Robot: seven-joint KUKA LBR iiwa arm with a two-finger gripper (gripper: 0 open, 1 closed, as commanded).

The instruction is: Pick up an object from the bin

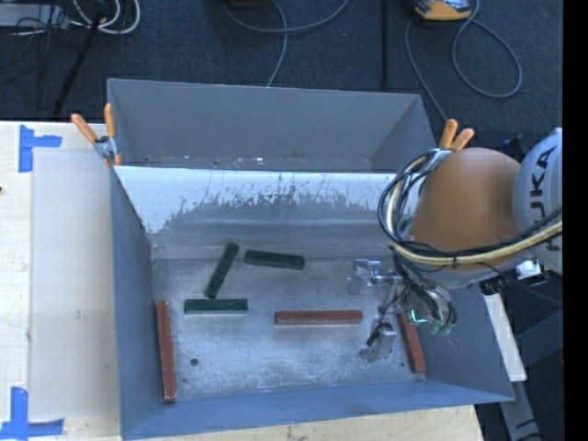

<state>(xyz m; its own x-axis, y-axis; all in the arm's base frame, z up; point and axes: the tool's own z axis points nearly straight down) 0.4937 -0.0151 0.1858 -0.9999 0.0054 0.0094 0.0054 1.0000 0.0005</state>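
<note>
Reddish-brown bar (412, 345) is lying just beside the gripper (377, 340), long axis seemingly running alongside it; grip state I cannot tell.

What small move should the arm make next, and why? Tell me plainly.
Probably nudge the pincer a little toward the view's right, to centre it over the slanted brown bar. The pincer sits low at the right end of the bin, just left of that bar. Another brown bar lies farther off, mid-floor.
</note>
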